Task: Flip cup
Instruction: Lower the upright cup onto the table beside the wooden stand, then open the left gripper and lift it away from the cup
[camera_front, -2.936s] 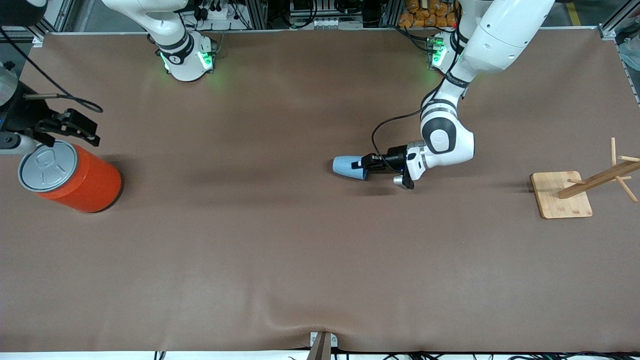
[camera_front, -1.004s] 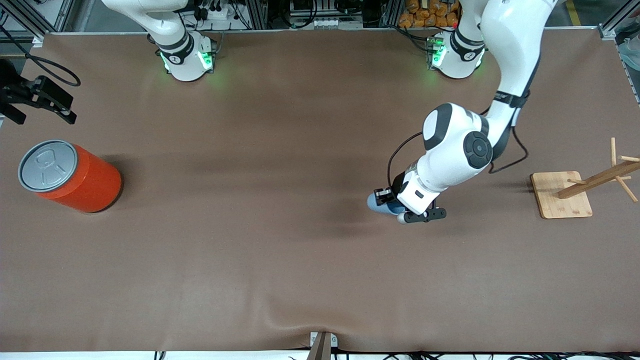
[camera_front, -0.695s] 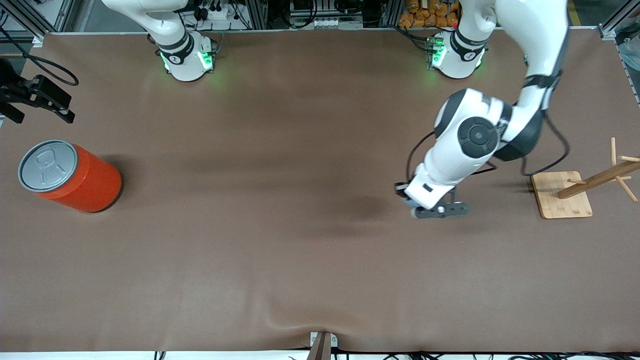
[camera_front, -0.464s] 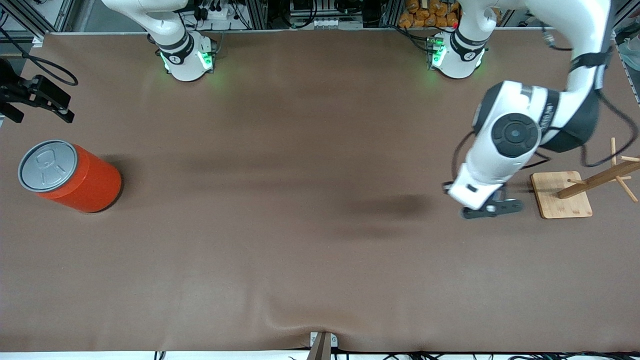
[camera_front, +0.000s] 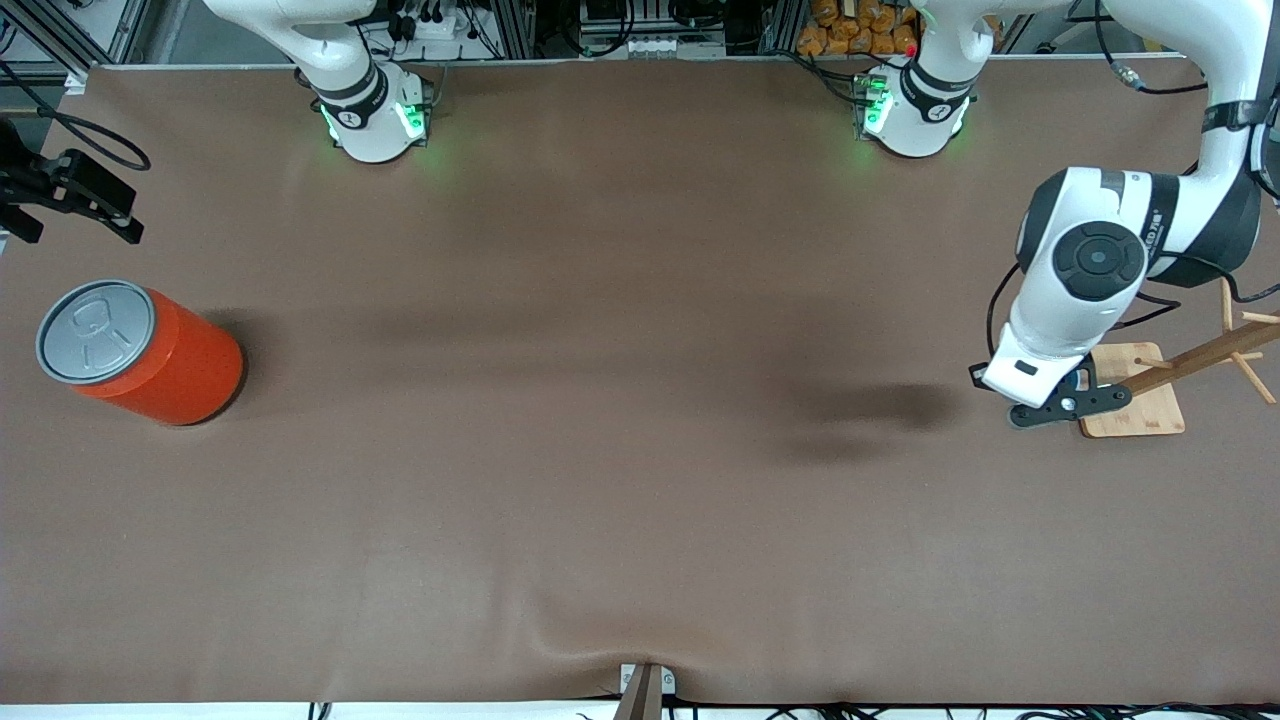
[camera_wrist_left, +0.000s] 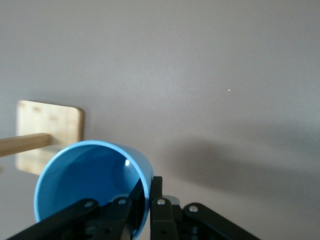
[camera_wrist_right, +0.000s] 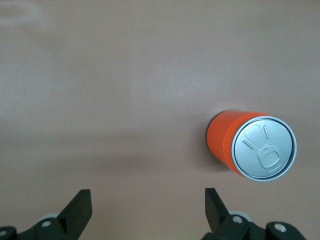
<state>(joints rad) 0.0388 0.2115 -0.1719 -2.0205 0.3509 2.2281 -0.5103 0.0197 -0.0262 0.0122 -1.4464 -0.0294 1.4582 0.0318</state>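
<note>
The cup is light blue with a deeper blue inside. In the left wrist view its open mouth faces the camera. My left gripper is shut on the cup's wall, one finger inside the rim and one outside. In the front view the left gripper is up in the air over the table, at the edge of the wooden stand's base, and the arm hides the cup. My right gripper is open and empty. It waits over the right arm's end of the table, near the orange can.
A large orange can with a grey lid stands at the right arm's end and shows in the right wrist view. A wooden stand with pegs on a square base stands at the left arm's end and shows in the left wrist view.
My left arm has lifted the cup off the middle of the table and carried it toward the wooden stand. My right gripper drew away from the orange can early on, then stayed still.
</note>
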